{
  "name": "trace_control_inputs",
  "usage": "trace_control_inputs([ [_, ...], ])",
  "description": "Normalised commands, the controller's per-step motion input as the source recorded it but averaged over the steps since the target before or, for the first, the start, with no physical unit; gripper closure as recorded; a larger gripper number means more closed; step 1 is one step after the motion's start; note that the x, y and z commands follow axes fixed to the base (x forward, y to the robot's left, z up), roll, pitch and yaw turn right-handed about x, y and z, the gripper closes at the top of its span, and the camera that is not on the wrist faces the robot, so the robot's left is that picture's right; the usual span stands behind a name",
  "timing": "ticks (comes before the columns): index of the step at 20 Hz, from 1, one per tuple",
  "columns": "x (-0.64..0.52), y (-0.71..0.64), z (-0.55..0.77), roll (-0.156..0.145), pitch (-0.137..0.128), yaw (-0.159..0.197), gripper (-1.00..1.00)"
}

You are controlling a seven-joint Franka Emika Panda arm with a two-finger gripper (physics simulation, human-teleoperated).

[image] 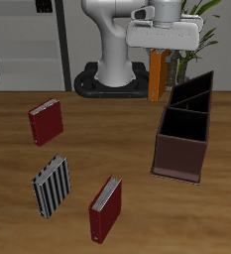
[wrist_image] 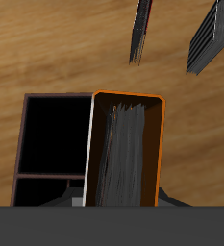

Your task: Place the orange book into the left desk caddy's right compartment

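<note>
A: Where was the orange book [image: 159, 75] at that point?

B: Up in the air, hanging upright under the gripper [image: 160, 47], well clear of the table [image: 117, 139]. It sat at the far end of the left desk caddy [image: 183, 134], beside that end and not yet over any slot.

A: And the fingers?

B: Pinching the book by its upper edge. In the wrist view the book [wrist_image: 125, 149] filled the middle, orange cover framing grey pages, with the caddy [wrist_image: 54, 144] showing right alongside it, two of its dark cells open.

A: So how much of the job was done?

B: The pickup and lift, I'd judge. What was left: carry the book over the right compartment [image: 200, 87], line it up with that narrow slot, lower it in, let go. The compartment looked empty, as far as its dark inside showed.

A: Anything else around?

B: Three books standing on the table, well apart from the caddy: a dark red book [image: 46, 121] farther back, a striped book [image: 55, 185] nearer the front edge, and a second dark red book [image: 105, 207] nearest the front. None lay in the way of the caddy
</note>
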Motion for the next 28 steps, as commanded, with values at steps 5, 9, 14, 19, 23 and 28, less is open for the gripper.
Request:
trace_control_inputs([
  [5, 0.04, 0.31, 0.07, 0.023, -0.008, 0.017, 1.00],
  [9, 0.11, 0.28, 0.16, 0.009, -0.031, 0.015, 1.00],
  [14, 0.19, 0.17, 0.15, -0.021, -0.017, -0.010, 1.00],
  [19, 0.20, 0.19, -0.01, -0.023, 0.004, -0.012, 1.00],
  [23, 0.06, 0.22, -0.04, 0.006, 0.001, 0.007, 1.00],
  [28, -0.01, 0.24, 0.01, 0.017, -0.014, 0.015, 1.00],
])
